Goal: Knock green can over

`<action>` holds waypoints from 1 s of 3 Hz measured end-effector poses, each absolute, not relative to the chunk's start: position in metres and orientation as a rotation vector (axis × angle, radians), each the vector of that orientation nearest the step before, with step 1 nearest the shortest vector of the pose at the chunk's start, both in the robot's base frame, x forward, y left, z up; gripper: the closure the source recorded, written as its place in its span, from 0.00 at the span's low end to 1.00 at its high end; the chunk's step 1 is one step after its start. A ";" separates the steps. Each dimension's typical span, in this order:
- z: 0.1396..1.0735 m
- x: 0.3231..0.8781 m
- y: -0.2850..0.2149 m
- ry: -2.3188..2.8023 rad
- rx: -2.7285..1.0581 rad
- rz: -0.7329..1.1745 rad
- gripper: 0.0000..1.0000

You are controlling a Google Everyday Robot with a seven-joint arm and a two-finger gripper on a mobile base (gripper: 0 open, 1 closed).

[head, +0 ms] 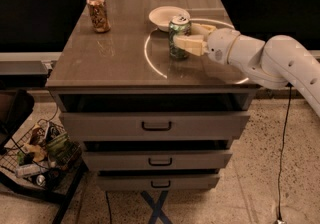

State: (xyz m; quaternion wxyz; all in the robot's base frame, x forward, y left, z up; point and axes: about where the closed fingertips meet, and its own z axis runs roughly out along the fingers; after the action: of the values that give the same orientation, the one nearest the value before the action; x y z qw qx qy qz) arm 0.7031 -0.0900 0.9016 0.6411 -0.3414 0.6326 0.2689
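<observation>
The green can [178,35] stands upright on the brown tabletop [115,63], just in front of a white bowl [167,17]. My gripper [192,37] reaches in from the right at can height. Its near finger [189,44] lies across the can's front right side. Its far finger [203,29] shows behind the can. The fingers are closed, with the can's right part between them. An orange-brown patterned can [98,12] stands upright at the table's back left.
The white arm [270,60] stretches over the table's right edge. A drawer cabinet [156,126] sits under the tabletop. A wire basket of clutter [37,155] is on the floor at the left. A cable [285,138] hangs at the right.
</observation>
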 end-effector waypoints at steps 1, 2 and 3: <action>0.902 0.703 -0.090 1.442 -0.778 0.613 1.00; 0.914 0.706 -0.094 1.479 -0.831 0.573 1.00; 0.948 0.711 -0.095 1.541 -0.964 0.477 1.00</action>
State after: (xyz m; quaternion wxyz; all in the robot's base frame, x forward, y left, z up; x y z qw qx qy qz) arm 0.7109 -0.0948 0.9475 0.5902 -0.4143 0.6618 0.2049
